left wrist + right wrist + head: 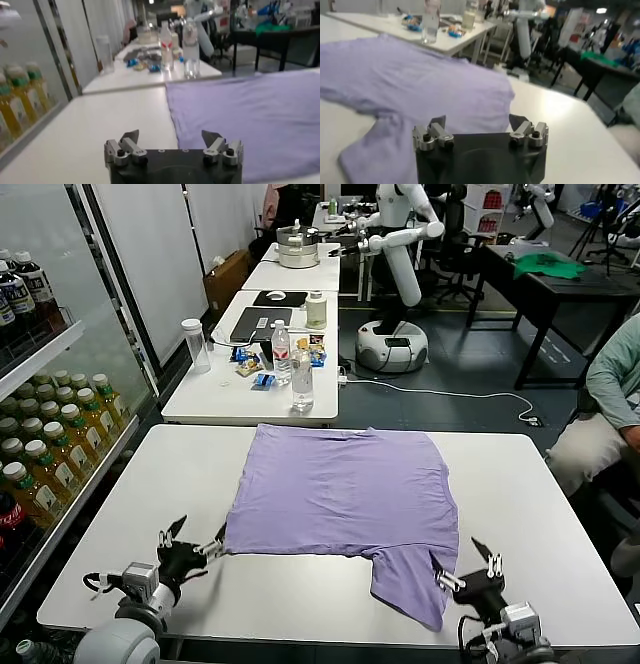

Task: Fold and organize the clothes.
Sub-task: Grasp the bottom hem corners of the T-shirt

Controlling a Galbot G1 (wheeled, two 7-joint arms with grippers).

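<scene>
From the head view I see the T-shirt [345, 499] spread flat on the white counter [150, 484], plain side up, with one sleeve [412, 584] trailing toward the near edge on my right. My left gripper [190, 546] sits low at the near left, its fingers spread wide and holding nothing, just beside the shirt's near left corner. My right gripper [470, 569] sits at the near right, fingers equally wide and empty, just beside the trailing sleeve. Behind the counter, a second counter [215, 399] carries bottles [301, 379] and small packets. Drink bottles [45, 434] fill a fridge on my left.

In the left wrist view, the left gripper [172, 145] stands wide open over bare counter [100, 130], with the T-shirt [250, 115] lying just beside it.

In the right wrist view, the right gripper [479, 131] is wide open and empty, with the T-shirt [415, 80] ahead of it and the sleeve [375, 150] running alongside.
</scene>
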